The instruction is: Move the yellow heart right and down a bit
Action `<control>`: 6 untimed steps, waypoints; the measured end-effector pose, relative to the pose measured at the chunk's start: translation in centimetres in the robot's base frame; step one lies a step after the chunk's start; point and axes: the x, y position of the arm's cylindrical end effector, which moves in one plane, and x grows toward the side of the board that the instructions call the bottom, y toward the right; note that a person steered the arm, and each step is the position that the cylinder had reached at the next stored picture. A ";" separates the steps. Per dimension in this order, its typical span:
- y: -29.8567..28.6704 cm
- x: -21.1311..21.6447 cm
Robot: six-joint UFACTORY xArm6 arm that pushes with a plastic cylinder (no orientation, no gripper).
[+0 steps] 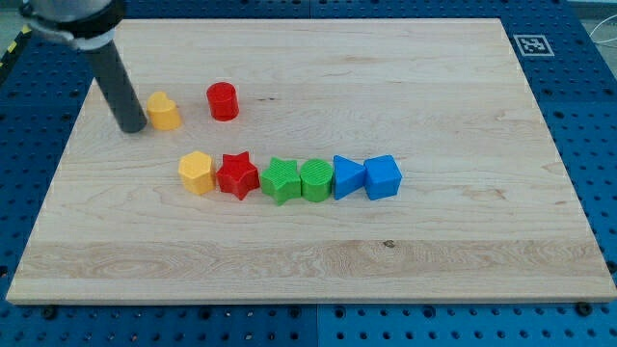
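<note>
The yellow heart [164, 112] lies at the upper left of the wooden board [434, 241]. My tip [130, 127] rests on the board just left of the yellow heart, touching or nearly touching its left side. The dark rod rises from the tip toward the view's top left. A red cylinder [223, 100] stands a little right of the heart.
Below the heart runs a row of touching blocks: yellow hexagon [196, 173], red star [237, 175], green star [281, 180], green cylinder [315, 179], blue triangle [347, 176], blue cube [382, 177]. A marker tag [531, 44] sits off the board's top right corner.
</note>
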 end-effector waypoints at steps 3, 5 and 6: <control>-2.7 1.8; -0.5 -3.9; 1.7 -5.0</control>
